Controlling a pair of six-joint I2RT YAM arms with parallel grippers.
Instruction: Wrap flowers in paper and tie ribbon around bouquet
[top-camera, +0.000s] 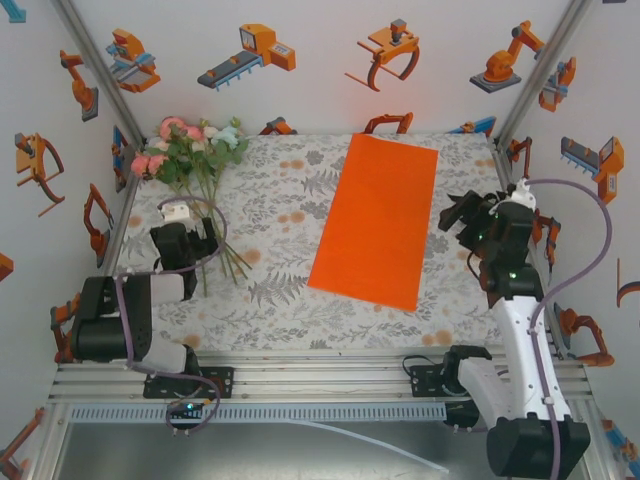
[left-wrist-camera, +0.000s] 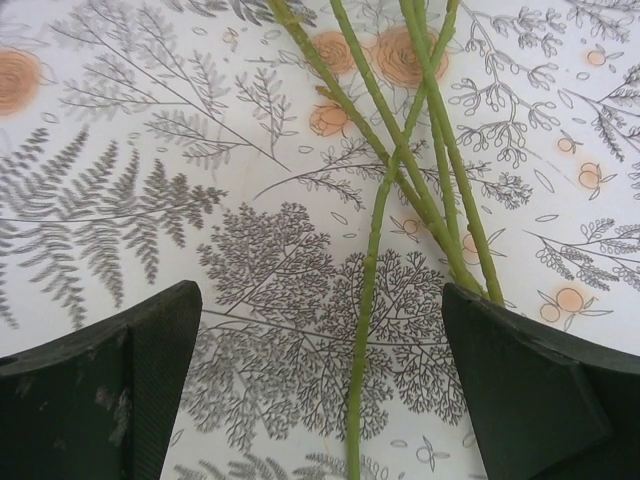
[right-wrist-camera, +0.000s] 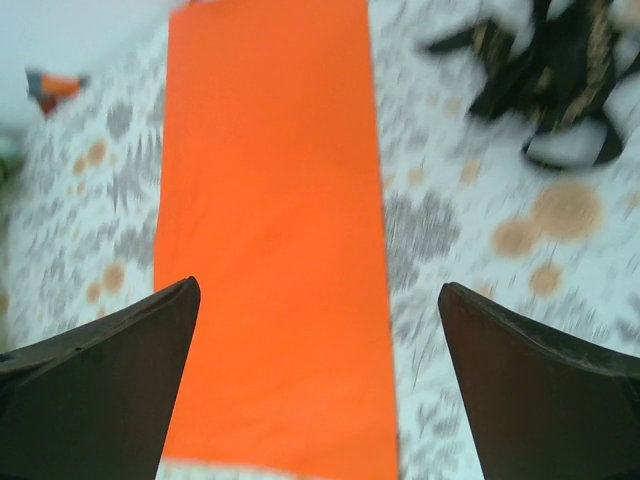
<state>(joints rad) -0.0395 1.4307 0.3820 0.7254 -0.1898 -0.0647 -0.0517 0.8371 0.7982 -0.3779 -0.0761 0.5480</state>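
Observation:
The flowers (top-camera: 190, 150) lie at the far left of the table, their thin green stems (left-wrist-camera: 370, 260) running toward me. My left gripper (top-camera: 190, 222) hovers low over the stems, open. In the left wrist view one stem passes between its fingers (left-wrist-camera: 320, 340) and the others run by the right finger (left-wrist-camera: 530, 380). Flat in the middle lies the orange paper (top-camera: 375, 220). Right of it my right gripper (top-camera: 465, 212) is open and holds nothing. Its blurred wrist view looks along the paper (right-wrist-camera: 270, 250) past the open fingers (right-wrist-camera: 320, 370). A black ribbon (right-wrist-camera: 555, 85) lies bunched right of the sheet.
The grey floral table cover (top-camera: 280, 300) spans the work surface. White walls with orange robot pictures close the left, back and right sides. A metal rail (top-camera: 320, 375) carrying the arm bases runs along the near edge. Purple-grey cables loop beside each arm.

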